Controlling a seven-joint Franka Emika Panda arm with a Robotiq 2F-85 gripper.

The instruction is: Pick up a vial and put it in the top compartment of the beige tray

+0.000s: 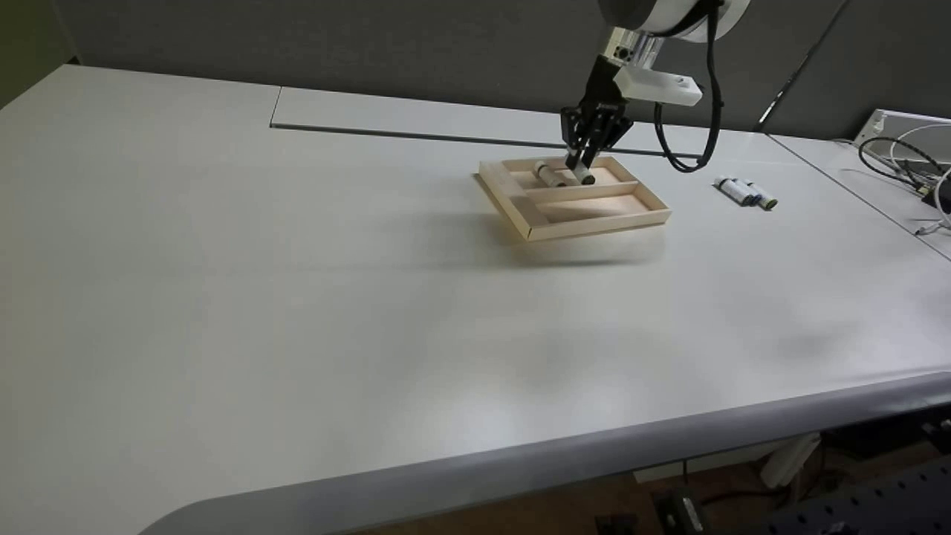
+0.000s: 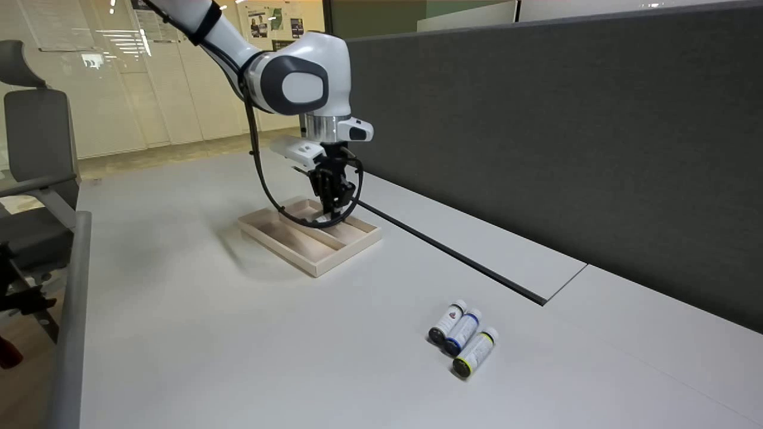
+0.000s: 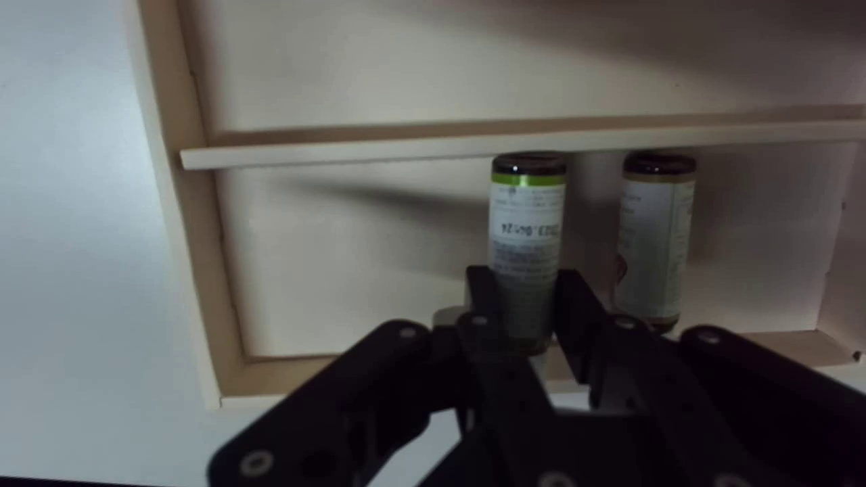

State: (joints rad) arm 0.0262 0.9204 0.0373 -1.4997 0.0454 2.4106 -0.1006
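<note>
Pincer (image 3: 524,287) grips vial (image 3: 528,223) near tray's divider (image 3: 406,148), room toward end wall (image 3: 211,270).

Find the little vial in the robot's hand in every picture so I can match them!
In an exterior view: the vial is right of the middle, in the upper half, by the hand.
In an exterior view: the vial is a small pale bit just left of the middle, barely visible.
In the wrist view: the vial is slightly right of the middle, gripped by the hand.
Landmark in all three: the beige tray.
</note>
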